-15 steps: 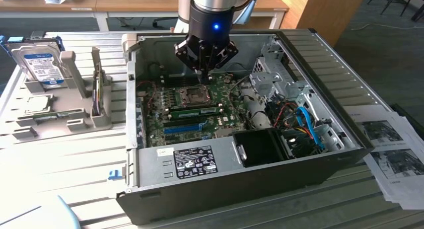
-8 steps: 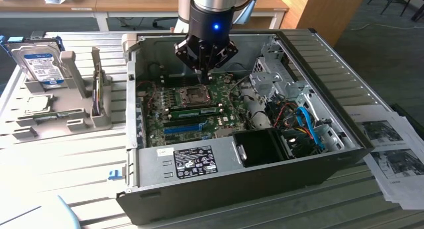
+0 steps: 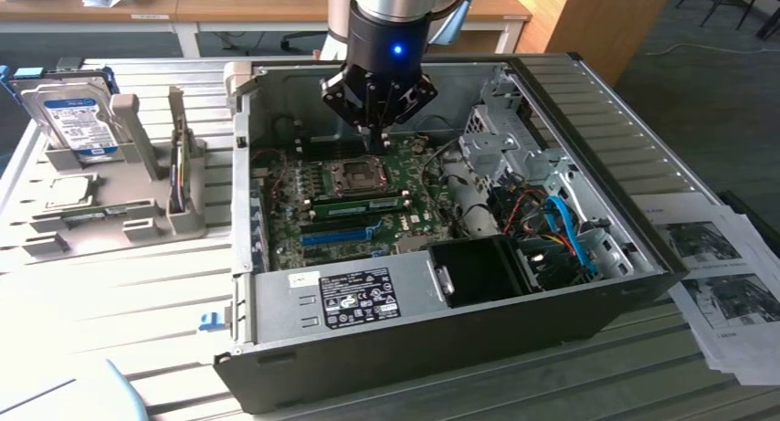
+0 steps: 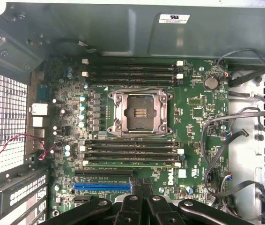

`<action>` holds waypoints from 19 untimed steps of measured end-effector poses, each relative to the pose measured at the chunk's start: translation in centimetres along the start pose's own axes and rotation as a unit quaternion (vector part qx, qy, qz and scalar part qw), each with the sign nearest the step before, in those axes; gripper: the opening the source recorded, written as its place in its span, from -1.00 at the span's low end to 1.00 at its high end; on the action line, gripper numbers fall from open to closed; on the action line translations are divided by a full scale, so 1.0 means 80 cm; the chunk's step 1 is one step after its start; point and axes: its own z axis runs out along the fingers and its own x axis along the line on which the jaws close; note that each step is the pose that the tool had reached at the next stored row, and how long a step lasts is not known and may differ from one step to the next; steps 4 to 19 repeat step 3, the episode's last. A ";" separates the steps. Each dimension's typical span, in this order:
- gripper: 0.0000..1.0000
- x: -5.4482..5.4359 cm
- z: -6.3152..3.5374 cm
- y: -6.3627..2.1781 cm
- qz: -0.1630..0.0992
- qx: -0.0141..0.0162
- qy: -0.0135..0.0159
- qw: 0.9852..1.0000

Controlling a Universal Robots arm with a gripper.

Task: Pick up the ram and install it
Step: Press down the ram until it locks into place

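Hovering over open PC case point(image 3: 536, 284), hand point(image 3: 374, 129) pinched together, holding nothing. Ram point(image 3: 362, 205) already seated in slot just below hand, beside CPU socket point(image 3: 361, 173). Blue slot point(image 3: 335, 236) further out, hard drive point(image 3: 73, 120) way off on tabletop rack.

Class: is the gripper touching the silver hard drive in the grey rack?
Apart. The exterior view shows the gripper over the open case, the hard drive in its rack outside.
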 end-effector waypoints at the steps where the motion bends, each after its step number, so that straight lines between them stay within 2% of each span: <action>1: -0.81 0.000 0.000 0.000 0.000 0.000 0.000 1.000; 19: -0.81 0.000 0.000 0.000 0.000 0.000 0.000 1.000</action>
